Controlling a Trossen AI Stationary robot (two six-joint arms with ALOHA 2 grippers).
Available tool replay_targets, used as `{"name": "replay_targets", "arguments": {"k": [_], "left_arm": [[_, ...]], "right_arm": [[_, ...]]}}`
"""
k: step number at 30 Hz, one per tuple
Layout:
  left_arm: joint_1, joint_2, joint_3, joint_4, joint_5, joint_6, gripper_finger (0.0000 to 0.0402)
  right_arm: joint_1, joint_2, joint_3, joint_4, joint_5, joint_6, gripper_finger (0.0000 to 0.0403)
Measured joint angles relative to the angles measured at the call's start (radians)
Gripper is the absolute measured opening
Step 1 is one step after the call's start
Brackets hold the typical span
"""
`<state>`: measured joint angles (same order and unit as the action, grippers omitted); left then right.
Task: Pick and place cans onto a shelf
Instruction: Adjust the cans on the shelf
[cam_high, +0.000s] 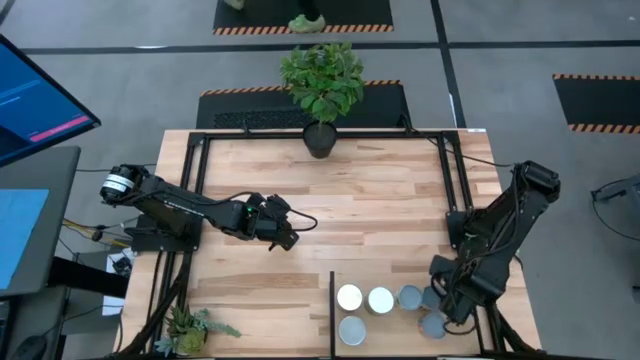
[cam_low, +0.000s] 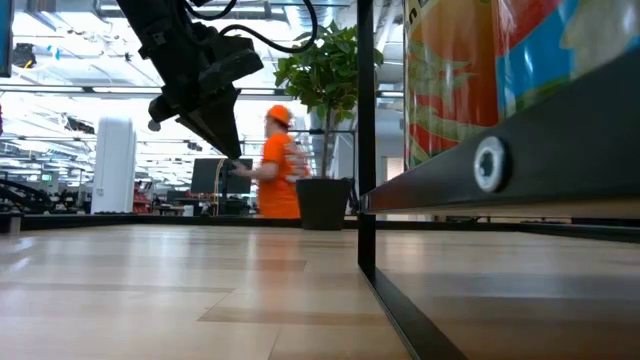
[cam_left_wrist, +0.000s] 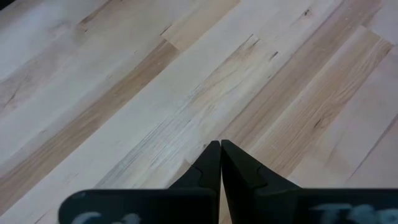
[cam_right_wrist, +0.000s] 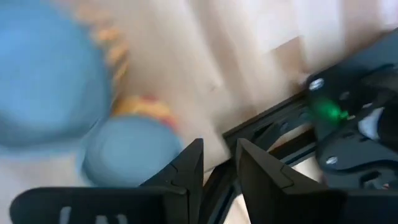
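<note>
Several cans (cam_high: 381, 299) with white or pale-blue tops stand upright on the shelf (cam_high: 390, 338), a wood panel with black bars at the table's near right. My right gripper (cam_high: 449, 306) hovers at the shelf's right end, beside two pale-blue can tops (cam_right_wrist: 127, 155). Its fingers (cam_right_wrist: 219, 163) are a little apart, with nothing between them. My left gripper (cam_high: 286, 234) is shut and empty above the bare tabletop left of centre; it also shows in the left wrist view (cam_left_wrist: 221, 149) and the low view (cam_low: 222, 125). Two cans loom close in the low view.
A black plant pot (cam_high: 320, 140) with a leafy plant stands at the table's far edge. A small plant (cam_high: 190, 328) sits at the near left corner. The shelf's black upright bar (cam_low: 366, 140) stands mid-table. A person in orange (cam_low: 280, 175) is in the room behind.
</note>
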<state>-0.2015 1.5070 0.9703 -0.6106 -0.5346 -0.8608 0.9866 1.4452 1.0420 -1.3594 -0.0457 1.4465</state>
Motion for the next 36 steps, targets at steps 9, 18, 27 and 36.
{"name": "replay_targets", "arguments": {"k": [9,18,27,36], "left_arm": [[0.0,0.0,0.0,0.0,0.026,0.0,0.0],[0.0,0.0,0.0,0.001,0.026,-0.017,0.0],[0.0,0.0,0.0,0.008,0.027,-0.018,0.0],[0.0,0.0,0.0,0.036,0.03,-0.017,0.0]], "right_arm": [[-0.123,-0.008,0.0,-0.065,0.083,0.06,0.0117],[-0.322,-0.156,0.0,-0.123,0.284,0.199,0.0117],[-0.483,-0.249,0.0,-0.05,0.519,0.184,0.0117],[-0.604,-0.247,0.0,0.037,0.546,0.015,0.0117]]}}
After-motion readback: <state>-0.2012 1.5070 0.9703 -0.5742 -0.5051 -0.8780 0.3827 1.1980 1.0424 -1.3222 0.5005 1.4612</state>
